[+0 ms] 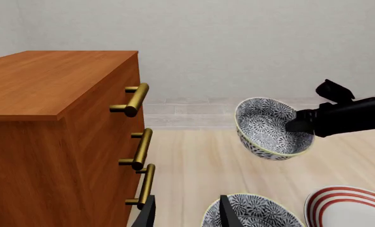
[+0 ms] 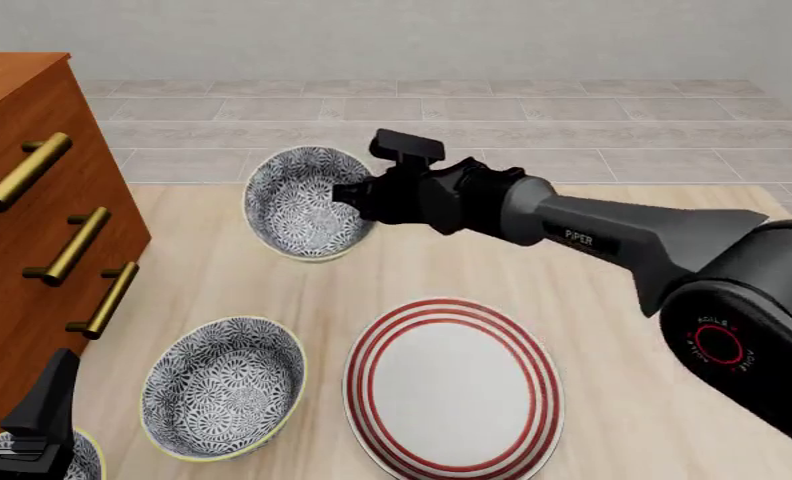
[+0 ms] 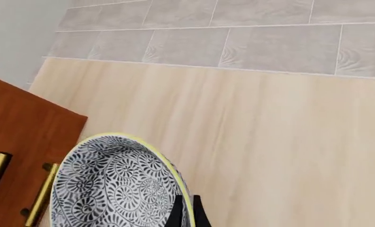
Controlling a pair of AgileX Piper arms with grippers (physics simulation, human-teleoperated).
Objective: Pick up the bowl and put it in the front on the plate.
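Note:
The bowl [image 2: 300, 203], blue-grey floral with a pale yellow rim, hangs tilted on its side above the far part of the table. My right gripper [image 2: 356, 195] is shut on its rim; the pinch shows in the right wrist view [image 3: 186, 210], with the bowl [image 3: 111, 184] beside it. From the left wrist the same bowl [image 1: 270, 127] is seen held aloft. The plate [image 2: 369, 370], white with red rings, lies flat at the near middle, to the near right of the held bowl. My left gripper [image 1: 187, 213] stands open at the near left, holding nothing.
A wooden drawer cabinet [image 2: 23, 200] with brass handles fills the left side. A second identical bowl [image 2: 223, 385] sits on the table left of the plate, and a third [image 2: 87, 460] peeks in at the near left corner by my left gripper.

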